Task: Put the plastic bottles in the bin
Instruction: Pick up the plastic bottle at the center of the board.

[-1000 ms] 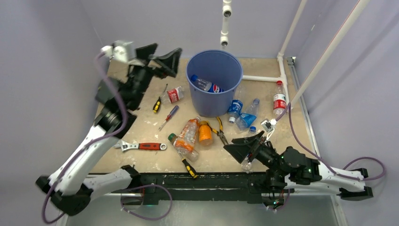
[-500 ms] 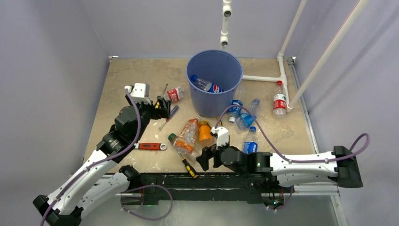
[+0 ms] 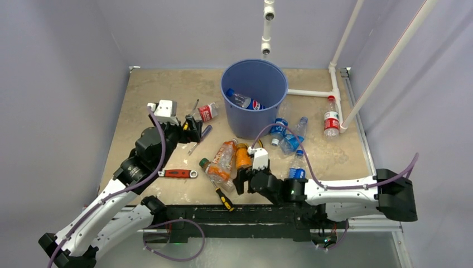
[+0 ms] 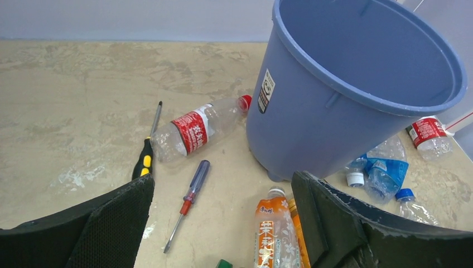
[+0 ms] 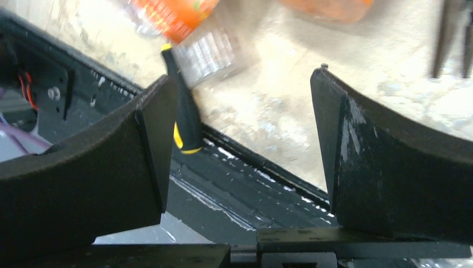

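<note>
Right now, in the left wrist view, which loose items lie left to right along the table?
Yellow-handled screwdriver → red-label bottle → orange drink bottle → crushed blue-label bottle → second red-label bottle.

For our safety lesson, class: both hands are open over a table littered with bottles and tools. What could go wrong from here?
1. The right hand hangs by a yellow-banded screwdriver lying right beside an orange-label bottle; it might grab the tool too.
2. The left hand faces the red-label bottle close to the bin; a clumsy reach could roll the bottle away or bump the bin.
</note>
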### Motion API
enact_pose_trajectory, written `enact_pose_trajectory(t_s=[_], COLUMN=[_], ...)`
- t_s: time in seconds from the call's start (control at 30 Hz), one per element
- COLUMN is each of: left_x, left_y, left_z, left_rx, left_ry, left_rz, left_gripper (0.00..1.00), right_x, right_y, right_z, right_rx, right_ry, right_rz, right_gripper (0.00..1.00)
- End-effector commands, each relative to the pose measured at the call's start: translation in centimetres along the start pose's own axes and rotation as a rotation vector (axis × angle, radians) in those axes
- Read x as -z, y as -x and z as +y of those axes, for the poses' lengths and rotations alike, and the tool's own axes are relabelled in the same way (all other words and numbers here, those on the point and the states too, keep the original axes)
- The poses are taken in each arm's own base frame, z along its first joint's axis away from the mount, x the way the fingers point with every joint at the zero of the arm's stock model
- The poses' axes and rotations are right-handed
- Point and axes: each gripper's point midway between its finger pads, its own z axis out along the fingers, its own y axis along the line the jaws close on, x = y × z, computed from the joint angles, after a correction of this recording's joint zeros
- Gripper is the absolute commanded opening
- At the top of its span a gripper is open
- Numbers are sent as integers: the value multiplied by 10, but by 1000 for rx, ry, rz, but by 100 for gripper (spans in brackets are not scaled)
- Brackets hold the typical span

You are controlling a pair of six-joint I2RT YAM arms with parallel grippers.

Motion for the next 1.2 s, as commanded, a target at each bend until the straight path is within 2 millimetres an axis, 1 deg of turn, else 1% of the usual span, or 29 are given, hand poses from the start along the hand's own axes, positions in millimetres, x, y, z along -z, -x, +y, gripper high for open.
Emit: enact_pose_trajectory(t_s=[0.0, 0.13, 0.2, 0.3, 0.47, 0.6, 0.7, 0.8, 0.93, 1.1, 1.17], left_x=[-5, -6, -7, -8, -11, -11, -9, -7, -5, -6, -7], left_y=[-4, -7, -9, -11, -16, -16, -14, -11, -10, -13, -13], left_z=[-8, -8, -8, -8, -10, -13, -13, -12, -12, -13, -14], left_rx=[19, 18, 18, 16, 12, 14, 20, 24, 30, 31, 31], left_ry=[-25, -23, -23, -20, -27, -42, -44, -42, -43, -49, -49], left_rz=[28, 44, 48, 55, 73, 79, 72, 61, 56, 64, 66], left_gripper=[92, 92, 91, 91, 91, 91, 91, 91, 91, 91, 91], right_x=[-15, -20, -26, -36, -46, -51, -59, -66, -72, -77, -81], right_y=[38, 52, 55, 53, 50, 52, 49, 44, 36, 35, 34], right_z=[-30, -45, -49, -53, -60, -59, -60, -63, -68, -63, -62], right_rx=[-190, -238, -244, -254, -275, -281, -273, -273, -272, -277, -267], right_ry=[-97, -124, -136, -147, -193, -187, -194, -204, -224, -202, -204], right_rz=[-100, -148, -157, -154, -168, -177, -157, -139, -121, -121, -113], right_gripper=[83, 87, 89, 91, 89, 89, 89, 87, 81, 79, 76])
